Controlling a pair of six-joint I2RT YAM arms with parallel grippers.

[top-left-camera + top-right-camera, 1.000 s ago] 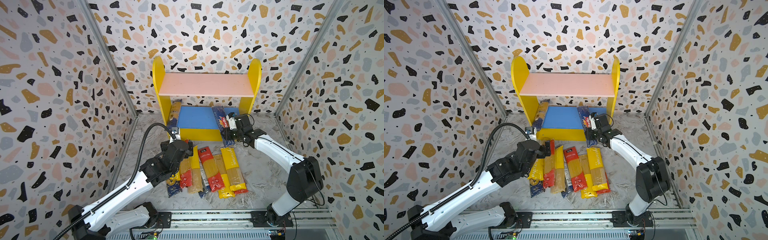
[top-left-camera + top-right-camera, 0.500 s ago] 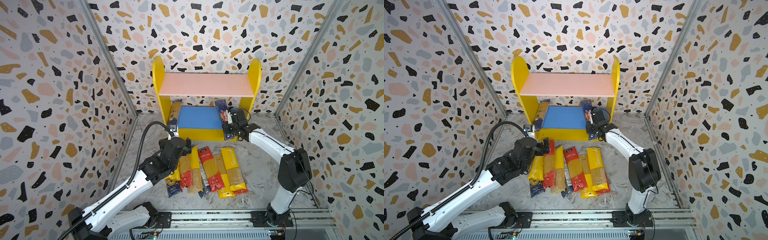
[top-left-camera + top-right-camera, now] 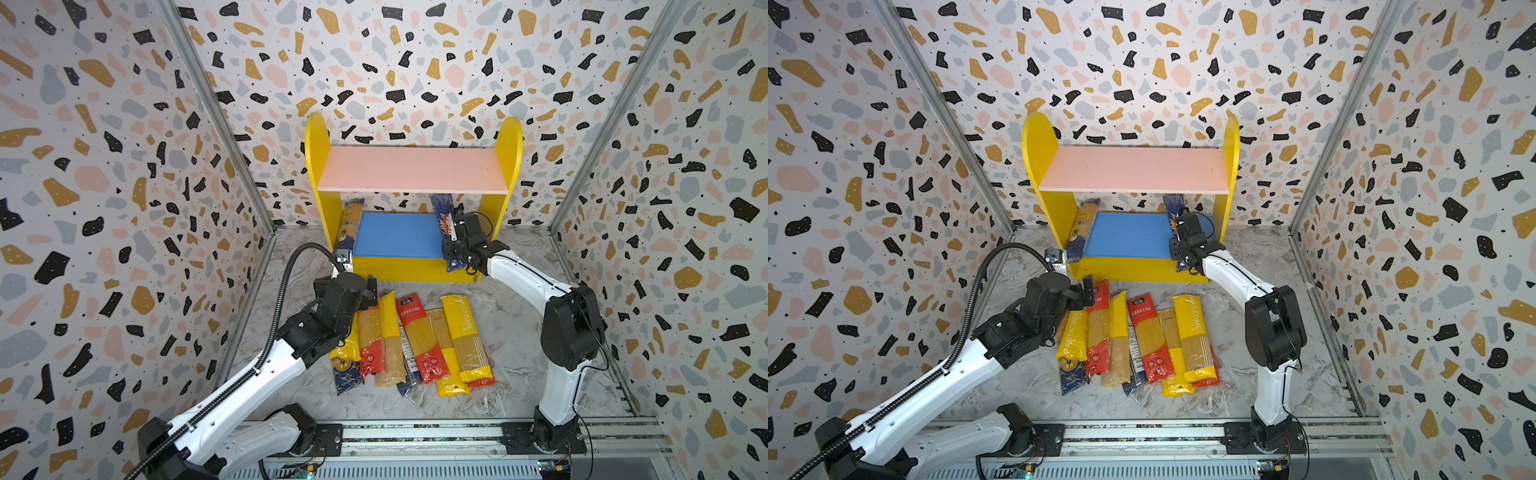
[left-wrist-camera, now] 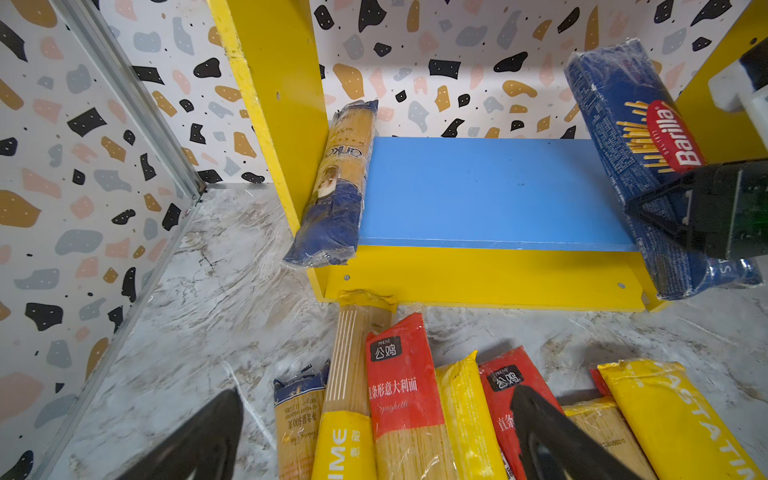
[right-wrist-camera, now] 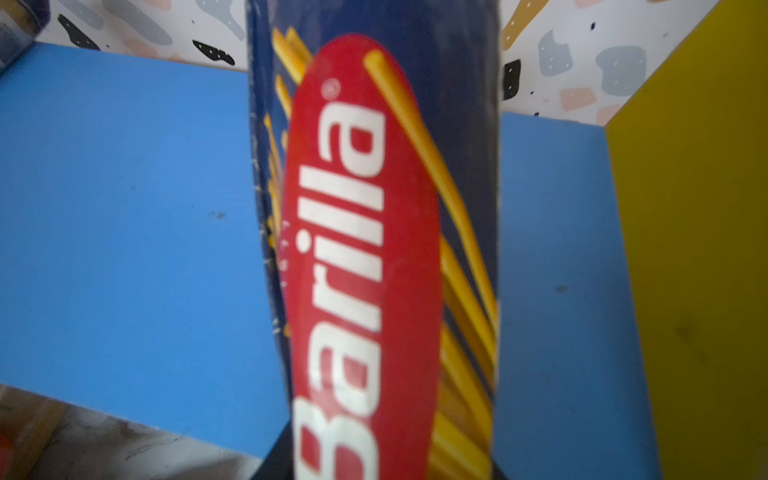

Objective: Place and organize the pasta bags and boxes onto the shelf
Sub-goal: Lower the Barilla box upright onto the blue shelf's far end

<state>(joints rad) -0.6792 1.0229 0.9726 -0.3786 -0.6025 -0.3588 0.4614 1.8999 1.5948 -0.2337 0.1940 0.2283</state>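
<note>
The shelf [image 3: 411,168] [image 3: 1133,168] stands against the back wall, with yellow sides, a pink upper board and a blue lower board [image 4: 490,191] [image 5: 124,208]. My right gripper [image 3: 452,245] [image 3: 1179,245] is shut on the dark blue Barilla pack [image 3: 441,208] [image 3: 1172,208] [image 4: 631,124] [image 5: 365,208]. That pack is tilted over the right side of the blue board, its near end past the front edge. Another pasta bag [image 3: 351,224] [image 3: 1084,228] [image 4: 340,187] leans on the left panel. Several pasta bags [image 3: 415,336] [image 3: 1142,332] [image 4: 399,395] lie in a row on the floor. My left gripper [image 3: 361,299] [image 3: 1079,295] [image 4: 376,419] hangs open over the row's left end.
Patterned walls close in the left, right and back. A metal rail [image 3: 415,434] carrying both arm bases runs along the front. The left arm's black cable [image 3: 291,270] loops up near the shelf's left front corner. Marble floor [image 3: 511,374] shows right of the row.
The right gripper has carried the Barilla pack further back into the shelf's lower tier. The left gripper has hardly moved and stays open.
</note>
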